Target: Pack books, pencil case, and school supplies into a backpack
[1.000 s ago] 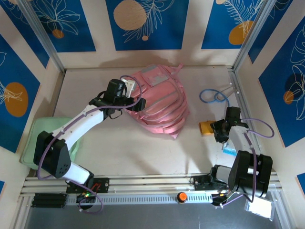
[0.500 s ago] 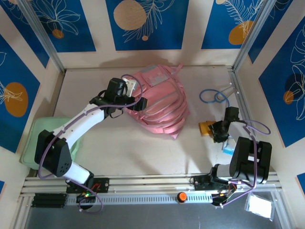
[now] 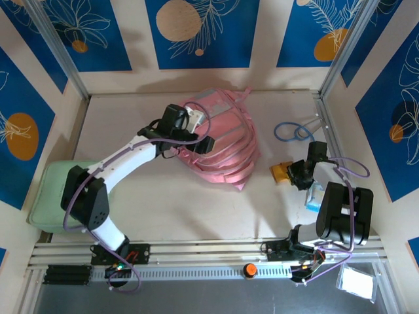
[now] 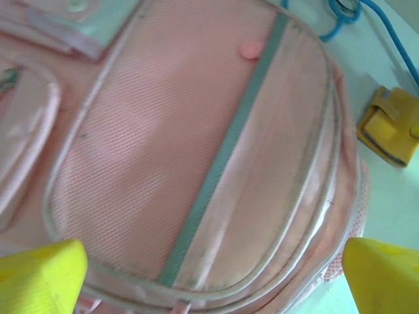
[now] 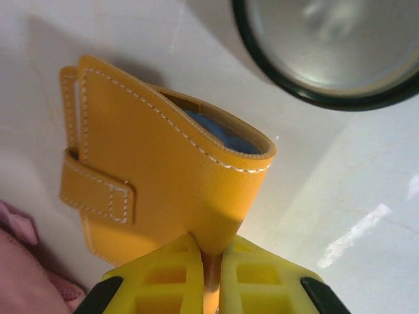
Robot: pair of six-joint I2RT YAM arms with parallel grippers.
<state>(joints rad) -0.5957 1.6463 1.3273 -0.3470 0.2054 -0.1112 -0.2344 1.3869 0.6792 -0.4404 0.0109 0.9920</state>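
From above, the pink fabric backpack with grey trim (image 3: 226, 140) lies mid-table under my left claw (image 3: 200, 140), the yellow stitched leather pencil case (image 3: 280, 173) right of it near a blue cable loop (image 3: 292, 132). Left wrist: that claw gapes, released, over the backpack (image 4: 196, 144). Right wrist: my right claw (image 5: 211, 258) is clenched on the pencil case's (image 5: 150, 176) edge.
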